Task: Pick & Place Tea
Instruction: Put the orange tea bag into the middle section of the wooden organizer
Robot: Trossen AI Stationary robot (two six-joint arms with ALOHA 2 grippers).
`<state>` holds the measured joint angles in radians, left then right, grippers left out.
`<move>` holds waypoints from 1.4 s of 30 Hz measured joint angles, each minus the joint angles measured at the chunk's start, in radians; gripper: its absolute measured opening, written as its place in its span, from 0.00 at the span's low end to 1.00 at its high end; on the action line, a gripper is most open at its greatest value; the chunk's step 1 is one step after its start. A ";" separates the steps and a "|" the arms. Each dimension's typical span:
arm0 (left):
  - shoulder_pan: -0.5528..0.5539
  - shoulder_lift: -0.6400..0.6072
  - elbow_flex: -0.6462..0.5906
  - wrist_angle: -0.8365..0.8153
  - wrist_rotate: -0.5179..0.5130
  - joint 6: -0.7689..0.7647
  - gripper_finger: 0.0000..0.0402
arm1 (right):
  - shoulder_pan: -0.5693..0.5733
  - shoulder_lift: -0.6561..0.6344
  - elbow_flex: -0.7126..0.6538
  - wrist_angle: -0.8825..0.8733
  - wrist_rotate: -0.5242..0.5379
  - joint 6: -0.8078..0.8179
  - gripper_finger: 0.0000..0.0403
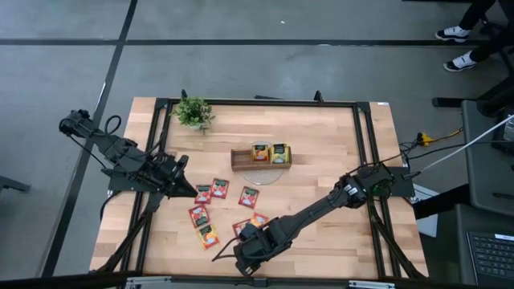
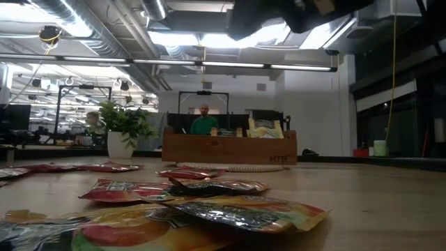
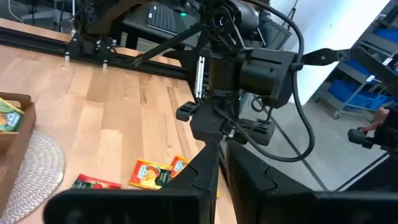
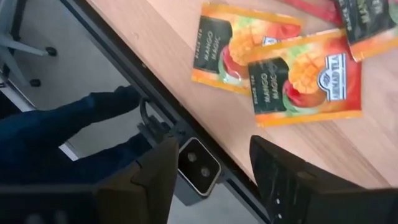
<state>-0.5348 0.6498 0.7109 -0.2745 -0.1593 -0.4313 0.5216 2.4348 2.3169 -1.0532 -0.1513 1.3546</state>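
Lying loose: nine tea sachets (image 1: 218, 189); tray (image 1: 261, 156) holds two.

Overhead, table-level (close), two wrist-mounted

My table (image 1: 321, 160) is pale wood, smooth planks with a soft satin sheen, edged by a matt black metal frame (image 1: 365, 160). The tea sachets (image 4: 305, 78) are glossy printed foil or paper, crinkled at the edges and catching the ceiling light in the low view. The tray (image 2: 230, 148) is brown wood with a dull finish, and it sits on a round woven mat (image 3: 31, 174) of coarse grey fibre. My right gripper (image 4: 211, 171) has 2 matt black fingers that look like hard plastic.
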 joint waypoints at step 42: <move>-0.001 0.001 0.000 -0.006 -0.121 -0.028 0.07 | 0.038 0.109 -0.001 -0.075 0.053 -0.791 0.70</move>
<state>-0.5362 0.6506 0.7105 -0.2801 -0.2804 -0.4594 0.5598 2.5439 2.3157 -1.1280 -0.0978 0.5638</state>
